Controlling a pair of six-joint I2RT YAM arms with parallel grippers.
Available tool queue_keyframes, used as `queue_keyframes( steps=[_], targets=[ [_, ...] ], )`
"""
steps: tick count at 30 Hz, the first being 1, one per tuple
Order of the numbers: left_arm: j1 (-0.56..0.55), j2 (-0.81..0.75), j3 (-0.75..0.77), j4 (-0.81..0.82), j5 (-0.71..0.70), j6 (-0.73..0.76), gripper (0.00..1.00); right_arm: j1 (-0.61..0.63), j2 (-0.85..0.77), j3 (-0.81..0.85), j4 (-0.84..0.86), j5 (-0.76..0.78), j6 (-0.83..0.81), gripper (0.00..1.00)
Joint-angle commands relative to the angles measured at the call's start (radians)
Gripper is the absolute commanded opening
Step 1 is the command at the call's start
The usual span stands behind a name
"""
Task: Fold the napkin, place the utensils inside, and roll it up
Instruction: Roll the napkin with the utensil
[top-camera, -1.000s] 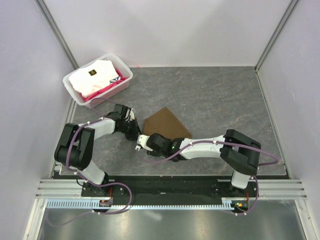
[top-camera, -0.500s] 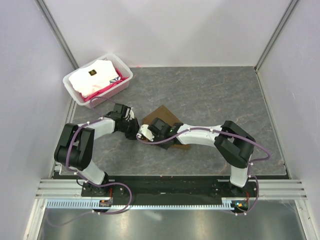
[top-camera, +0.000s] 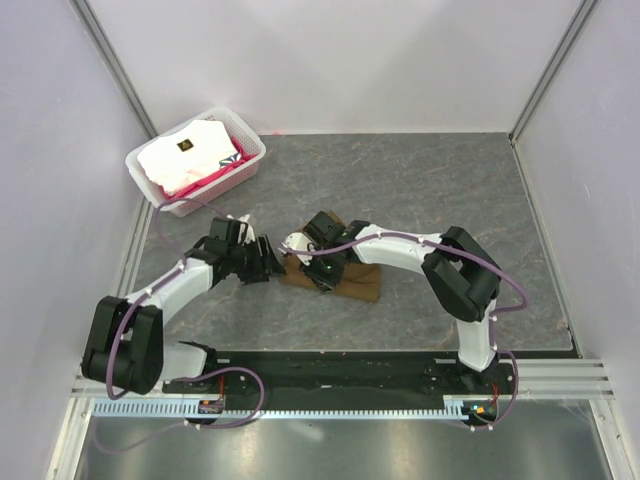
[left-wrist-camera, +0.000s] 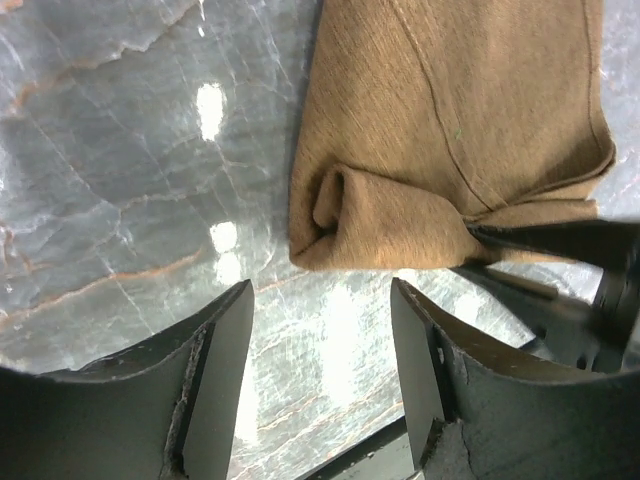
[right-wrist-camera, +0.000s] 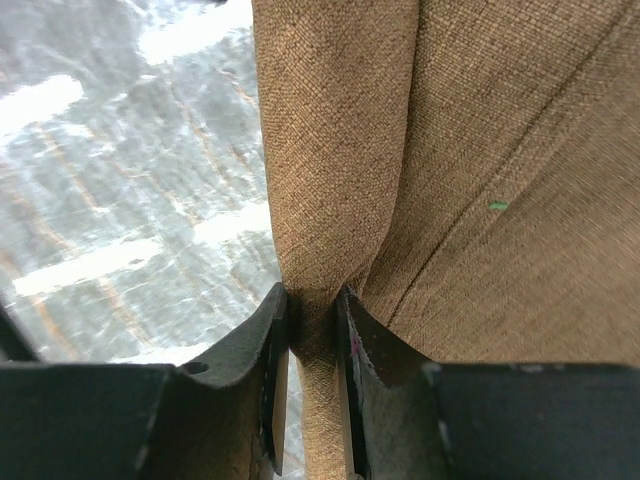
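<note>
The brown napkin (top-camera: 356, 283) lies partly rolled in the middle of the table. Its near-left end is a thick roll (left-wrist-camera: 400, 215). My right gripper (top-camera: 322, 268) is shut on that rolled edge, with the cloth (right-wrist-camera: 500, 150) pinched between its jaws (right-wrist-camera: 312, 300). Just left of the napkin's end, my left gripper (top-camera: 268, 262) is open. Nothing is between its fingers (left-wrist-camera: 320, 290), and the table shows through the gap. No utensils are in sight.
A white basket (top-camera: 250, 160) with a white folded cloth (top-camera: 185, 160) and pink cloth stands at the back left. Grey marbled tabletop (top-camera: 430, 190) surrounds the napkin. Walls close in the left, right and back sides.
My left gripper has opened and backed off to the left of the napkin. My right gripper closed on the cloth's rolled edge. The napkin now looks narrower.
</note>
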Motion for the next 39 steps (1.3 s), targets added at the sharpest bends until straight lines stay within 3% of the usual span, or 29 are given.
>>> queue_keyframes(
  steps=[1, 13, 26, 35, 39],
  targets=[
    [0.000, -0.065, -0.061, 0.103, 0.039, -0.026, 0.65, -0.021, 0.108, 0.033, -0.207, -0.205, 0.001, 0.15],
    [-0.001, -0.133, -0.155, 0.175, 0.050, -0.048, 0.70, -0.105, 0.247, 0.168, -0.350, -0.513, -0.056, 0.14],
    [-0.016, -0.016, -0.155, 0.235, 0.122, -0.043, 0.65, -0.158, 0.369, 0.255, -0.409, -0.613, -0.107, 0.13],
    [-0.033, 0.070, -0.143, 0.262, 0.130, -0.037, 0.46, -0.168, 0.390, 0.264, -0.412, -0.614, -0.119, 0.13],
    [-0.036, 0.085, -0.135, 0.262, 0.130, -0.037, 0.25, -0.170, 0.387, 0.261, -0.410, -0.608, -0.121, 0.13]
  ],
)
